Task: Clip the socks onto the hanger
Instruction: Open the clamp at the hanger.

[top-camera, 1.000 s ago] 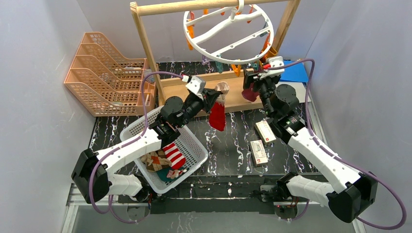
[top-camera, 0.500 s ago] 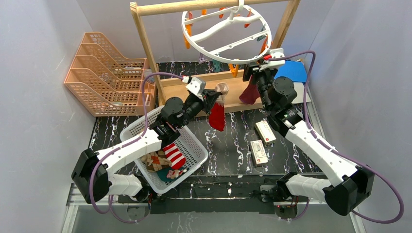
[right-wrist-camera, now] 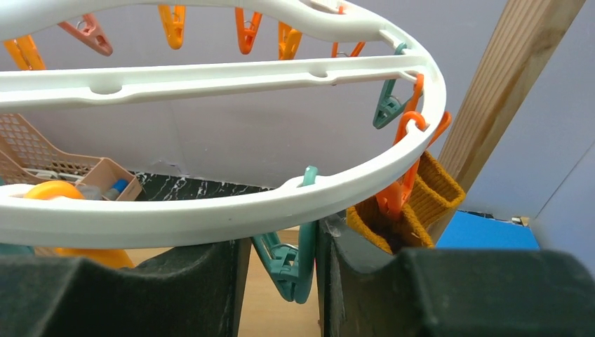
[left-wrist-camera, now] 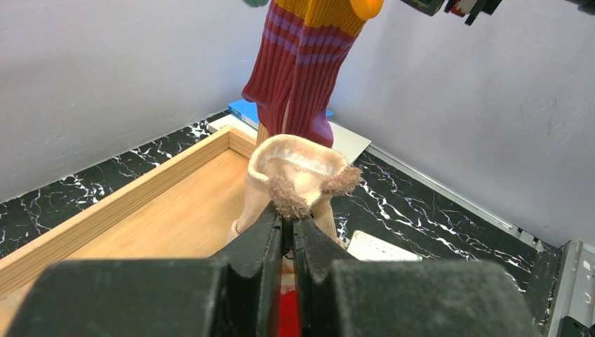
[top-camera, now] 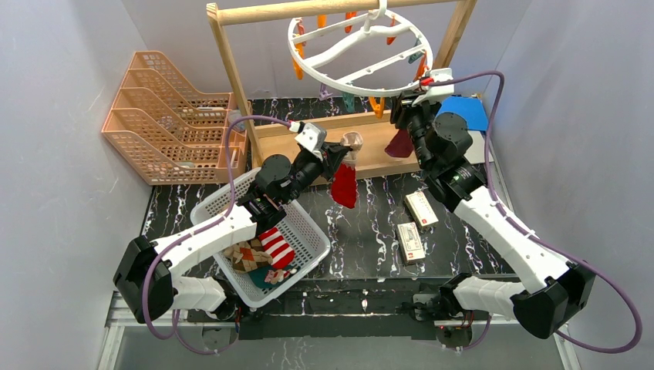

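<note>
Compared with a second earlier, the right arm is reaching higher and further back in the top view. The right fingers (top-camera: 402, 110) are now sitting right under the near rim of the round white plastic hanger ring (top-camera: 339, 87), which is hanging from the wooden frame rack (top-camera: 308, 9). One maroon-purple sock with an orange cuff (top-camera: 399, 144) is already dangling from the ring beside those fingers. The left fingers (top-camera: 338, 156) are holding up a red sock with a cream cuff (top-camera: 345, 185) over the black marbled worktop (top-camera: 370, 223), well short of the ring. More socks, a red-and-white striped one (top-camera: 276, 247) among them, are lying in the white plastic basket (top-camera: 315, 225). I am therefore judging the task as early: one sock clipped, one in hand, the rest waiting.

From the left wrist, the left fingers (left-wrist-camera: 256, 246) are pressing shut on the cream cuff, with the red fabric showing below them. The maroon-purple sock is hanging just ahead.

From the right wrist, the right fingers (right-wrist-camera: 189, 281) are standing partly open on either side of a dangling teal plastic clip (right-wrist-camera: 284, 263). They are lying close against it but not visibly squeezing it yet. Just to its right, an orange plastic clip (right-wrist-camera: 394, 200) is biting the orange cuff under the ring's rim.
</note>
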Available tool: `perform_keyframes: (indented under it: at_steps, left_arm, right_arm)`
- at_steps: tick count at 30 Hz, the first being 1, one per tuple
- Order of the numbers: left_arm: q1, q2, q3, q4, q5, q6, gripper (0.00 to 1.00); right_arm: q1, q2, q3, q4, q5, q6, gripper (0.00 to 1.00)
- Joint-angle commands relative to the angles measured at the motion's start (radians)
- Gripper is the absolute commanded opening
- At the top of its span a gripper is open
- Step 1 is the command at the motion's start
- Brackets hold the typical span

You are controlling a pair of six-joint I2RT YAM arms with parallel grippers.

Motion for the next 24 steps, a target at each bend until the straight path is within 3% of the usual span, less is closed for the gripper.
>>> perform_keyframes:
  at_steps: [1,10,13,15,24]
  left_arm:
    - [-0.004,-0.028,-0.004,0.033,-0.015,0.008,0.0]
    - [-0.003,-0.03,0.002,0.035,-0.007,-0.004,0.0]
    - [-0.003,-0.03,0.004,0.037,-0.005,-0.007,0.0]
    - [-0.003,-0.03,0.006,0.037,-0.005,-0.008,0.0]
    - [-0.003,-0.022,0.025,0.038,-0.007,-0.019,0.0]
  right_arm:
    - [-0.004,0.004,0.103,-0.041,0.015,0.059,0.42]
    - [-0.003,0.026,0.202,-0.176,0.006,0.142,0.3]
    - [-0.003,0.025,0.205,-0.189,-0.004,0.151,0.18]
    - [-0.004,0.026,0.201,-0.192,-0.001,0.157,0.01]
    - [-0.005,0.049,0.197,-0.188,-0.007,0.185,0.01]
